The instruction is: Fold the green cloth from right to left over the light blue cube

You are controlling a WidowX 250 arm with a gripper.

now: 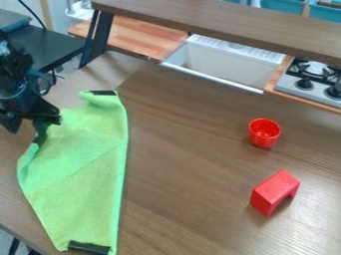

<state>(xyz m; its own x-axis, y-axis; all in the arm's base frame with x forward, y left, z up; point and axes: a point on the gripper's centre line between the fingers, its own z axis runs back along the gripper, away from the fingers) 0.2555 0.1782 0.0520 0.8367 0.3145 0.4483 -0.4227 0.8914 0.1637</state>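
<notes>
Your green cloth (79, 172) lay on the table (193, 184) at the gripper (30, 122), likely light, limp and best pinched by a dark-patched corner (89, 247), though you couldn't tell whether the grip was closed.

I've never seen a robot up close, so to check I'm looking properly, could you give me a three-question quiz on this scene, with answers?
1. Short answer: which is nearer the stove, the red cup or the red arch-shaped block?
2. True or false: the green cloth is folded into a small, neat square.
3. Multiple choice: which of these is the robot's end effector nearest to?
A) the red cup
B) the green cloth
C) the stove

Key: 1. The red cup. 2. False; it is spread out over the table. 3. B.
</notes>
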